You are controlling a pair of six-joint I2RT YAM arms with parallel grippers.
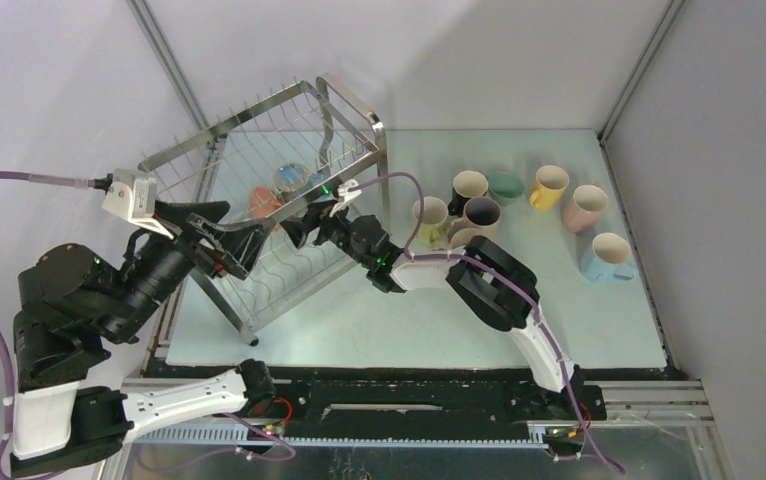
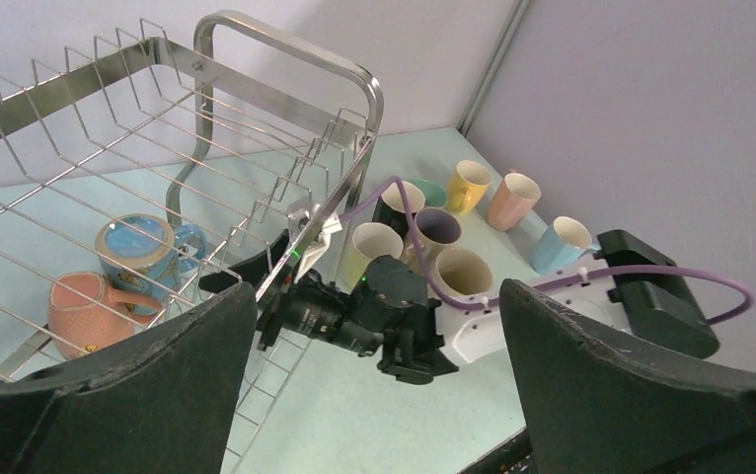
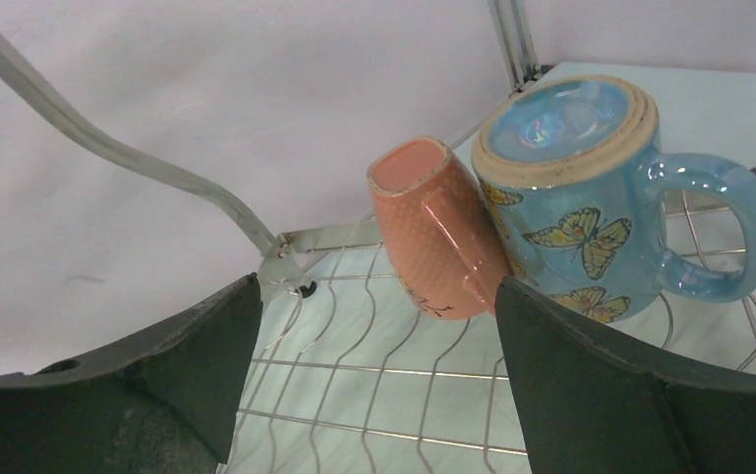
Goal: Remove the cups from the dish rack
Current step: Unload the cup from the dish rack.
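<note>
**A:** Where are the cups?

**B:** Two sit in the dish rack [image 1: 224, 124], on its lower tier. A blue butterfly mug [image 3: 591, 188] is turned bottom-up. An orange-pink mug [image 3: 431, 237] is tilted against it, and the two touch.

**A:** And the others?

**B:** Eight stand on the worktop [image 1: 379, 330], to the right of the rack. A lime mug [image 1: 431, 220], a black mug [image 1: 469, 187], a dark-lined mug [image 1: 482, 213] and a beige mug [image 1: 464, 238] bunch together near the rack. A green mug [image 1: 506, 187], a yellow mug [image 1: 549, 186] and a pink mug [image 1: 586, 207] stand farther right. A light blue mug [image 1: 609, 256] stands apart, nearest the right edge.

**A:** The right tool?

**B:** The right tool [image 3: 376, 286] is spread wide with nothing between its fingers. It reaches into the lower tier and points at the two racked mugs. The orange-pink one lies just past the fingertips, and I cannot tell whether it touches them.

**A:** The left?

**B:** The left tool [image 2: 376, 291] is also wide and empty. It hangs at the rack's near left end, outside the wires.
</note>
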